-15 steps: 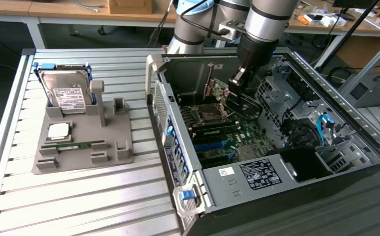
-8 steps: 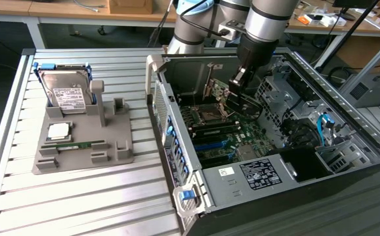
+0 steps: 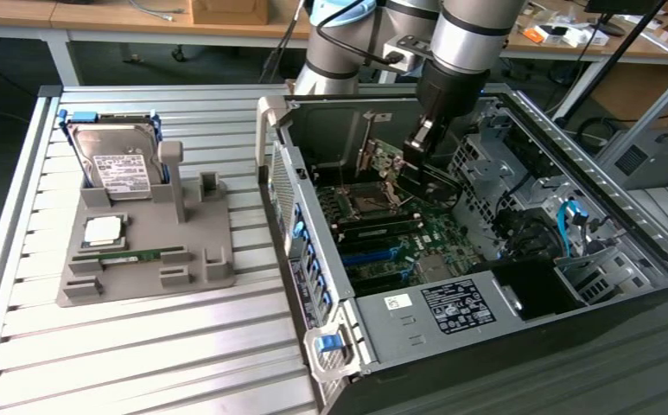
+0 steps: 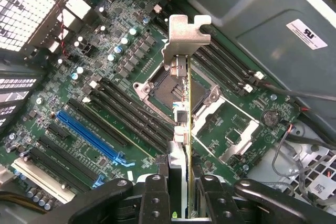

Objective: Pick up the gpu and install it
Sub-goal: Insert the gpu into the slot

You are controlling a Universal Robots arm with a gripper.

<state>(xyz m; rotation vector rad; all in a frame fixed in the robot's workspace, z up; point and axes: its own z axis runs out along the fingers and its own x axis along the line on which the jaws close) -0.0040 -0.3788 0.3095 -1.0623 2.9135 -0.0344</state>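
On the exterior view's left, the slatted metal table (image 3: 137, 346) carries a grey holder (image 3: 213, 275). A hard drive (image 3: 120, 164) stands upright at the holder's far end. A square processor chip (image 3: 104, 229) lies flat below it, and a narrow memory stick (image 3: 132, 257) lies in a groove nearer the camera.

Just beside the holder, towards the middle, the open computer case (image 3: 363, 337) lies on its side with the motherboard (image 3: 363, 207) facing up. A blue slot (image 3: 368, 257) shows on the board, and a white-labelled metal cover (image 3: 458, 303) sits at the near end.

My arm (image 3: 467, 43) reaches down from the far side into the case. My gripper (image 3: 416, 138) is clamped on the gpu (image 3: 385, 160), which hangs on edge inside the case above the far part of the board, near the rear wall.

In the wrist view I see the card (image 4: 186, 93) edge-on, pinched between my two fingers (image 4: 155, 198). Its silver bracket (image 4: 184, 40) is at the end farthest from my gripper (image 4: 181, 182). The card runs across the open processor socket (image 4: 157, 85), and the blue slot (image 4: 89, 135) lies well to one side of it. I cannot tell whether the card's lower edge touches the board (image 4: 105, 77).

On the exterior view's right, a blue cable (image 3: 567, 229) loops inside the case by the drive cage.
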